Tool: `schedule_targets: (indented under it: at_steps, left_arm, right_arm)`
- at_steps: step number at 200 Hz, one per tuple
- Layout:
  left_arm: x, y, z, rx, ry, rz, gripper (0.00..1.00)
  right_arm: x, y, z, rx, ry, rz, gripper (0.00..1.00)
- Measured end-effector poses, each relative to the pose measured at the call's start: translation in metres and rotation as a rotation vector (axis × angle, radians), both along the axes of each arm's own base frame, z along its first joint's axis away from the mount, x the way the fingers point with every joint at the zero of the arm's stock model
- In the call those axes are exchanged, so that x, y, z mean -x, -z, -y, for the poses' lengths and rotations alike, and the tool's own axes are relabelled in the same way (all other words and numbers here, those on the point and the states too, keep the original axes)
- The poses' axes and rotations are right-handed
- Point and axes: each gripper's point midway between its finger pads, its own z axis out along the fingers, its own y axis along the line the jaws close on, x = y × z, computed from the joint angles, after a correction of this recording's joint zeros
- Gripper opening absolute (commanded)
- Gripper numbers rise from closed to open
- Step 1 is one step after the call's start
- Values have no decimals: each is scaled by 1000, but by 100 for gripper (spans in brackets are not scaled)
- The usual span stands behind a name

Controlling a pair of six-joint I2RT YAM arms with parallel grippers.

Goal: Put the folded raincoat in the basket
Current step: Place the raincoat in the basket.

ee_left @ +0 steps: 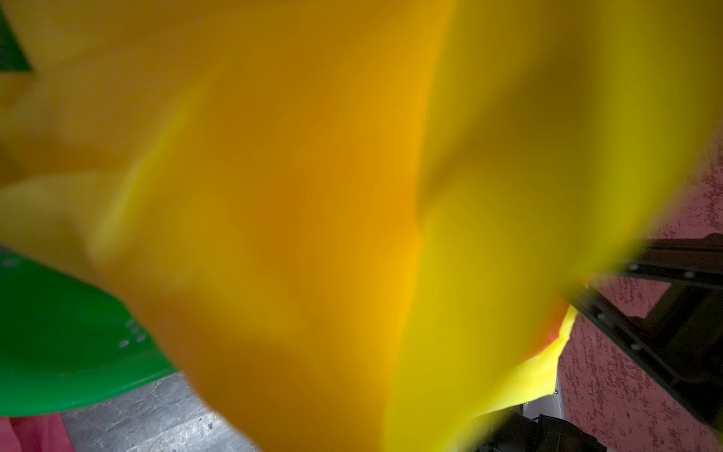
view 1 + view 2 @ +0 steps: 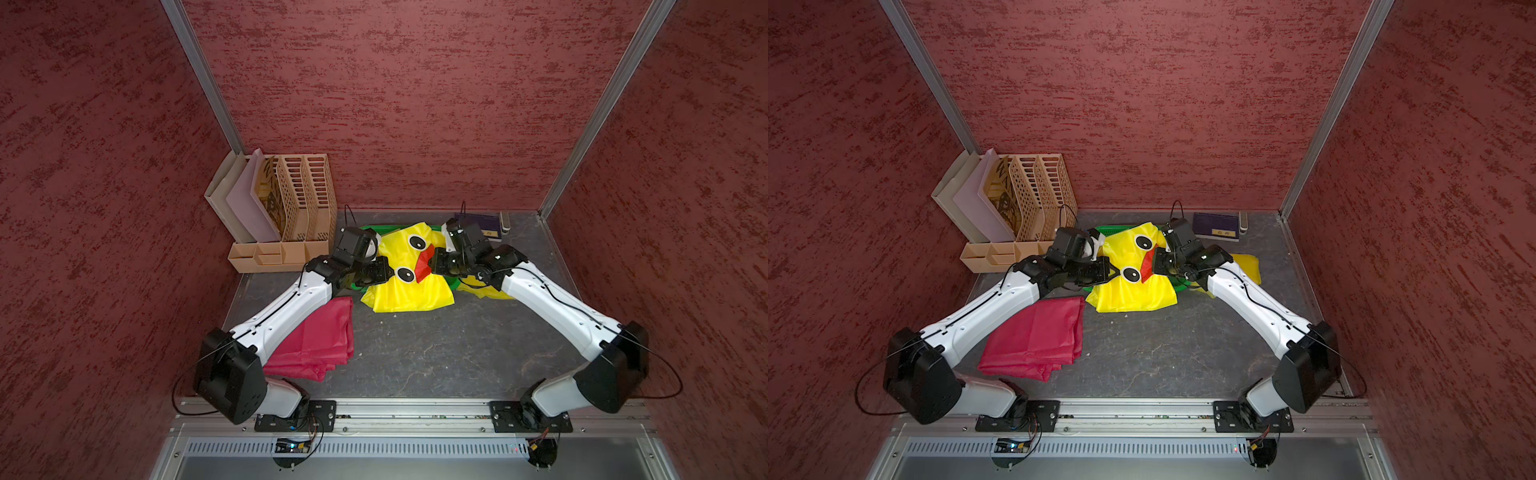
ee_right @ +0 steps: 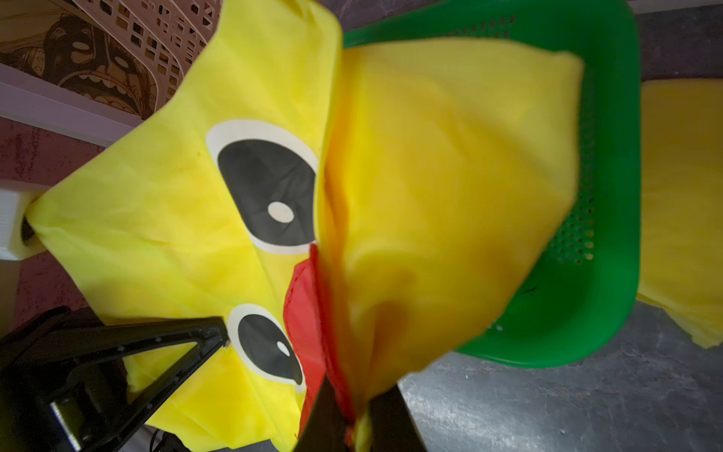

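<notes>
**Duck raincoat held over the green basket, a pincer on each side**

Going from the left: the beige file rack and a folded red cloth sit off to the side, untouched. The left pincer is squeezed together on the yellow raincoat, right by the eye nearer the robot's base. The right pincer is clamped on it at the red beak. So the coat is stretched between the two, I'd guess to carry it flat and keep the fold from flopping open. It's over the basket and covers most of it, but the near edge hangs out past the rim, so it's not properly in yet imo. Further right, a loose yellow sheet and a purple book lie apart.
</notes>
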Motion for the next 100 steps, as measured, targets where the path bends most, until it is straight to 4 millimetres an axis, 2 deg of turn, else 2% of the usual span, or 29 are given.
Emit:
schedule_targets:
  at_steps: [28, 68, 100]
  left_arm:
    - [-27, 10, -3, 1, 5, 4, 0]
    - [-67, 20, -10, -3, -6, 1, 1]
    - [-89, 28, -6, -6, 2, -1, 0]
  right_arm:
    - [-25, 14, 1, -11, 13, -15, 0]
    - [-61, 21, -2, -30, 17, -2, 0]
    - [-83, 34, 0, -24, 25, -6, 0]
